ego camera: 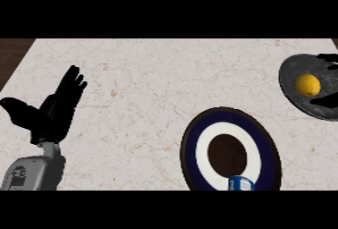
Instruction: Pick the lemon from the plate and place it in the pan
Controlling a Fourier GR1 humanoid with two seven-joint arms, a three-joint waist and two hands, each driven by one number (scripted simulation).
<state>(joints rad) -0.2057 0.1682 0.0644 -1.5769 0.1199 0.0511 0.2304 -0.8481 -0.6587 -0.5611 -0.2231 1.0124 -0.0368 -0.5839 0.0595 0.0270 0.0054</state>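
Lemon (307,85) lies in grey pan (290,91), far right, off the navy-rimmed plate (189,152). R hand (325,102) fingers spread either side, not touching it. L hand (56,109) rests open at left, fingers up. Step: release, prob. done. Next: lift R hand clear w/o nudging lemon.

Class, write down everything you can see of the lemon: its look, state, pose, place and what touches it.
The lemon is small, oval, plain yellow and whole, with a smooth-looking skin. It lies in the grey pan at the view's right, a little left of the pan's middle, resting on the pan's floor. Black parts of the right hand show above and below it; whether they touch it cannot be told.
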